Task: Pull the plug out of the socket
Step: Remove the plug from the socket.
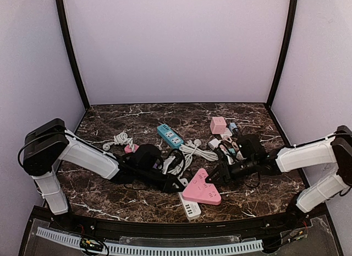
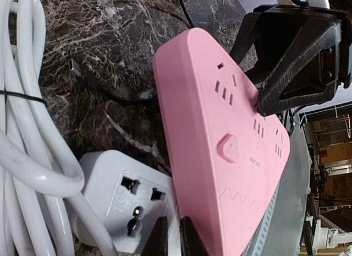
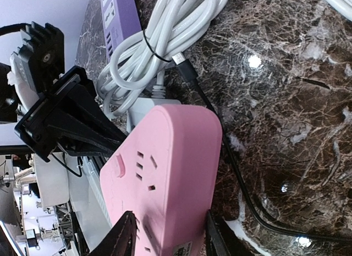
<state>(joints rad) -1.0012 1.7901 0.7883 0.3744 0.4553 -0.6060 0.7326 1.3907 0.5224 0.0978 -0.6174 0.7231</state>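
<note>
A pink triangular power strip (image 1: 201, 188) lies at the front middle, partly on a white power strip (image 1: 190, 205). No plug shows in the pink strip's sockets (image 2: 231, 140) or in the white strip's sockets (image 2: 129, 198). My right gripper (image 3: 168, 239) straddles a corner of the pink strip (image 3: 165, 168), one finger on its top face and one against its side; it reaches in from the right in the top view (image 1: 212, 176). My left gripper (image 2: 175, 239) is shut over the white strip's edge, beside the pink strip (image 1: 179, 183).
A bundled white cable (image 3: 159, 41) and a black USB cable with a loose end (image 3: 184, 70) lie by the strips. A blue strip (image 1: 170, 135), a pink cube adapter (image 1: 218, 124), a purple strip (image 3: 118, 22) and black adapters are further back.
</note>
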